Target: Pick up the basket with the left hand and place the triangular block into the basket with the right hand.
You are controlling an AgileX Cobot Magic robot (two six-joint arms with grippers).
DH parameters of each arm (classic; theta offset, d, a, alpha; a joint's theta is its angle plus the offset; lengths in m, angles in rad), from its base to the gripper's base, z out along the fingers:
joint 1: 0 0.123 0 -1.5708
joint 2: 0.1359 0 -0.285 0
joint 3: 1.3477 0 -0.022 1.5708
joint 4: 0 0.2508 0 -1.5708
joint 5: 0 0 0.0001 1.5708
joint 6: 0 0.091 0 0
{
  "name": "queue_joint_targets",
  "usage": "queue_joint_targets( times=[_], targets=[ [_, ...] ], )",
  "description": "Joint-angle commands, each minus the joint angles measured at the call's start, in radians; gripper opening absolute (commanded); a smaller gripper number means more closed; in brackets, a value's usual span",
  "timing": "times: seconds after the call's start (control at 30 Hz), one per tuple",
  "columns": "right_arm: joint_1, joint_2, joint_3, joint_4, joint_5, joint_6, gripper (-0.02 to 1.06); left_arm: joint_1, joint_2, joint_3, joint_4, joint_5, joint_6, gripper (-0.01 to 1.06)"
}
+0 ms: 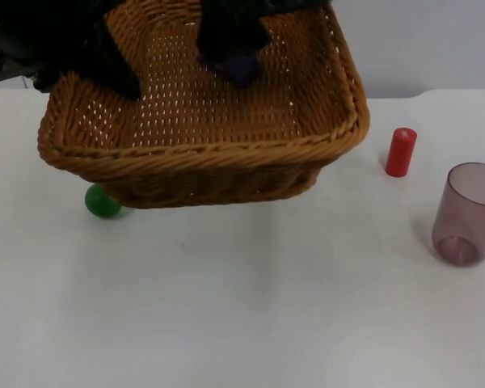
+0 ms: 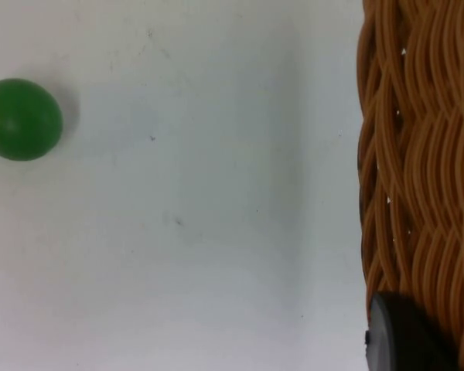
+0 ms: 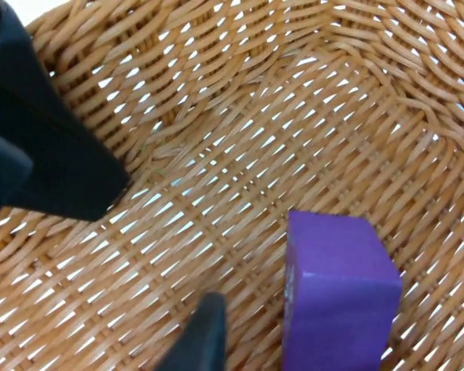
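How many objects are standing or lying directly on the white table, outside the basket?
3. A green ball lies beside the lifted basket, at its front left corner; a red cylinder stands right of it; a clear cup stands further right. The basket may hide others.

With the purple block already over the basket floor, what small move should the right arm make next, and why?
Probably lift the open right gripper straight out. The purple block looks to sit on the woven floor of the basket, beside a black fingertip. The left gripper holds the basket raised above the table, over the green ball, so pulling the right arm out seems all that is left.
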Motion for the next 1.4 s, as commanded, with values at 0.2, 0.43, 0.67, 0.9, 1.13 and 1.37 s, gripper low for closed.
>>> queue_joint_targets(
  times=[0.2,0.43,0.67,0.9,1.13,1.37],
  targets=[
    [0.007,-0.068,-0.006,0.002,-0.008,-0.009,0.98,-0.005,-0.007,-0.003,-0.027,-0.02,0.001,0.0],
    [0.007,-0.237,-0.006,-0.002,0.156,-0.009,0.98,-0.005,-0.007,-0.003,-0.027,-0.02,0.001,0.0],
    [0.002,-0.399,-0.004,-0.081,0.199,0.091,0.98,-0.005,-0.007,-0.003,-0.028,-0.022,0.008,0.0],
    [-0.048,-0.545,-0.004,-0.268,0.258,0.295,0.98,-0.005,-0.007,-0.003,-0.028,-0.02,0.027,0.0],
    [-0.145,-0.705,-0.004,-0.436,0.39,0.423,0.98,-0.005,0.014,-0.003,-0.028,-0.026,0.035,0.0],
    [-0.257,-0.796,-0.004,-0.452,0.398,0.409,0.98,-0.005,0.045,-0.003,-0.059,-0.028,0.067,0.0]
  ],
)
